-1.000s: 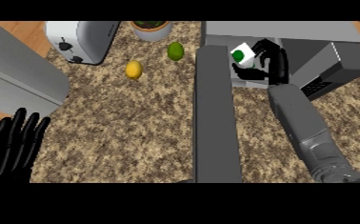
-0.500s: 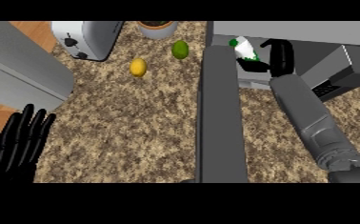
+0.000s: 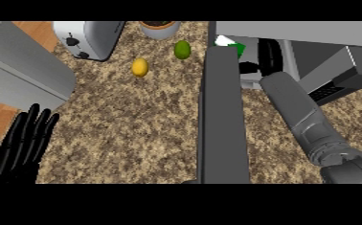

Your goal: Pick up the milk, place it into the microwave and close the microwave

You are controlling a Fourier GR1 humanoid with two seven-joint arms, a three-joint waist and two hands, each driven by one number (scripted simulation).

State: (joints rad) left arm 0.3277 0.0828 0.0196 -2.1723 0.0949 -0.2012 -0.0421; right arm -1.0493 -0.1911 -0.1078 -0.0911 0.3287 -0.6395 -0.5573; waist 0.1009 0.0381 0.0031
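Granite-patterned counter spread beneath everything, taken here as ground. Microwave at far right of counter, taken as landmark; cavity open toward the viewer. Microwave door swung out from its left side, seen edge-on as a long grey slab, left wide presumably so an arm can pass. Right forearm running along the door's right side into the cavity mouth. Toaster well left of the microwave, at the counter's back edge. Left hand far left of the microwave at the near counter edge, fingers straight and up, released, resting, holding nothing. Right hand just inside the cavity mouth, black fingers clear of the milk, holding nothing; carton partly hidden behind the door's top, white with a green patch, judged at the placing step, already released in the cavity. Bowl left of the door, at the back. Lime just left of the door; lemon farther left; both untouched bystanders.
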